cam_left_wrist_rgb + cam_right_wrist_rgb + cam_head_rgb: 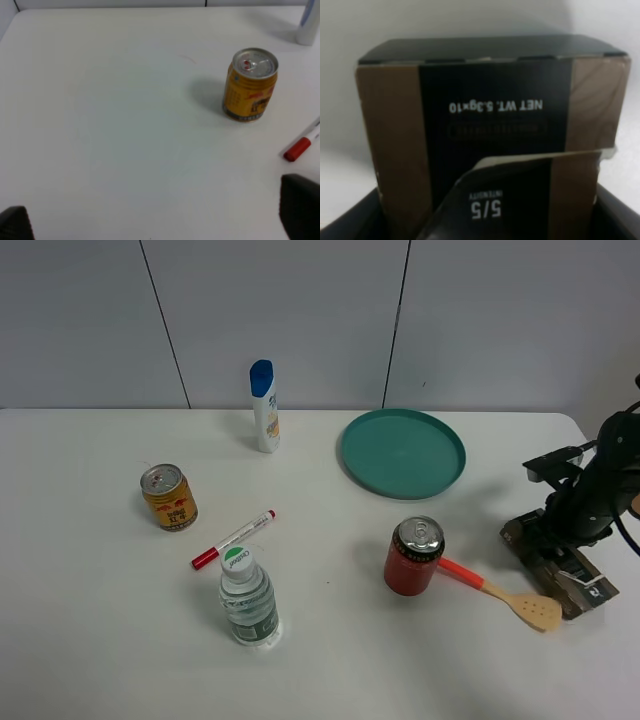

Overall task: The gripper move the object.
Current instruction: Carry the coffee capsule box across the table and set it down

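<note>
1. Grey wall panels [300,310] back a white bench [100,660]. The object [542,558], a long, flat, dark brown box, lies at the bench's far right edge, set at a slant, with one end toward the spatula's [512,600] pale blade.
2. The right gripper [568,530] is down over the box's farther half. Its wrist view is filled by the box's printed face, with a dark finger at each lower corner. How far the jaws have closed, and whether they already press on the box, I cannot tell.
3. The step in hand looks like securing the grasp before any lift. A full grasp should go squarely across the narrow width, so the flat sides take the force rather than a corner.
4. A loose flap or label stands off the box in the right wrist view. It should stay clear of the pads; pinching it alone would give a weak hold.
5. The grip seems off-centre along the box, so the free end may droop. Lifting slowly and keeping the box level is the safer course.
6. The spatula blade lies just beside the box's near end, with the red can [413,558] at its handle. Rising straight up before travelling would avoid dragging either.
7. The teal plate [403,452] sits well apart, toward the wall.
8. The left gripper [157,217] hangs with jaws spread wide and empty, near the yellow can [250,85] and the red-capped marker [300,147], and has no part in this step.
</note>
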{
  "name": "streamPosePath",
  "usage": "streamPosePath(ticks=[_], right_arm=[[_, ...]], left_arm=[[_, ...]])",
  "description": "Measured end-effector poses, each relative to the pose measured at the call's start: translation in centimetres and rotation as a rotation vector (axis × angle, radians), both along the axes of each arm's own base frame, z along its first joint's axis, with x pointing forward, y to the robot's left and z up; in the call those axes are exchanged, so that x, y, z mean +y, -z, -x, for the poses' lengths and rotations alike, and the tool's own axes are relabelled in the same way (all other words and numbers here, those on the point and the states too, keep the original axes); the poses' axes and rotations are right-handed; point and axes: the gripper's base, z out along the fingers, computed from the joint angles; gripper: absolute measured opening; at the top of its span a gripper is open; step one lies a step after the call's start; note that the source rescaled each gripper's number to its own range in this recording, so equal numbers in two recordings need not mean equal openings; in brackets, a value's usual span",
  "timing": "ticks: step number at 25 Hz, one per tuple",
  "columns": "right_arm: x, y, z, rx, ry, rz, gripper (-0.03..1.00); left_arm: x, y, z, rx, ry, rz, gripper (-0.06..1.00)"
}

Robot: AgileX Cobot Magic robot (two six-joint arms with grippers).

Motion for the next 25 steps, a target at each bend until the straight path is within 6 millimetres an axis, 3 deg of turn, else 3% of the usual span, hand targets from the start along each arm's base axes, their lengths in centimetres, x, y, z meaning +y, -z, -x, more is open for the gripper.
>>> streamPosePath(ticks=[14, 25], right_arm=[[1.8, -8.6, 2.8, -0.144, 0.190, -0.192, 0.00], [3.6, -12.4, 5.5, -0.173, 0.110, -0.263, 0.00]], left_arm=[[0.0, 0.0, 0.0, 0.000, 0.000, 0.000, 1.00], [0.0, 0.0, 0.0, 0.000, 0.000, 0.000, 1.00]])
